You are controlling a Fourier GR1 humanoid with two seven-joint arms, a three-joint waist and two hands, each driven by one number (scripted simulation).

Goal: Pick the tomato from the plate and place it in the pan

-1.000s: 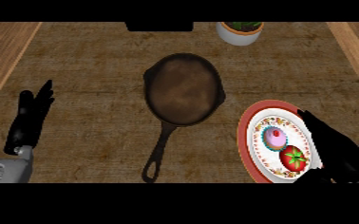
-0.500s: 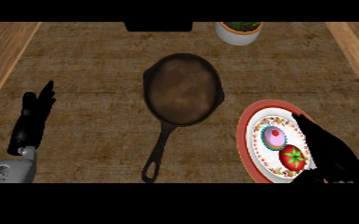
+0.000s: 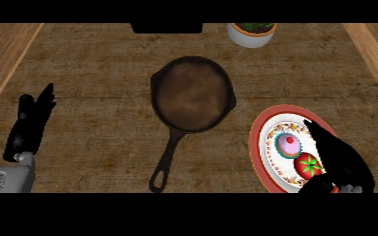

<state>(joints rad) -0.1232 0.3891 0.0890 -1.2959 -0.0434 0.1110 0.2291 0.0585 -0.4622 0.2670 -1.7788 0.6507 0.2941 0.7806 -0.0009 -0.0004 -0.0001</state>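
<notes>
A red tomato (image 3: 308,165) with a green top lies on a red-rimmed patterned plate (image 3: 264,130) at the lower right, beside a pink cupcake (image 3: 289,143). My right hand (image 3: 339,157) reaches over the plate's right side, fingers extended past the tomato and thumb curled low near it; it touches the tomato's right edge, and the fingers are not closed on it. A dark cast-iron pan (image 3: 193,98) lies in the middle, handle pointing down-left. My left hand (image 3: 29,125) rests open at the left edge, fingers up.
A white pot with a green plant (image 3: 252,32) stands at the back right. A dark object (image 3: 166,27) sits at the back centre. Wooden borders run along the counter's left and right sides.
My right hand has slid down and inward over the plate, closer to the tomato. The left hand has barely shifted.
</notes>
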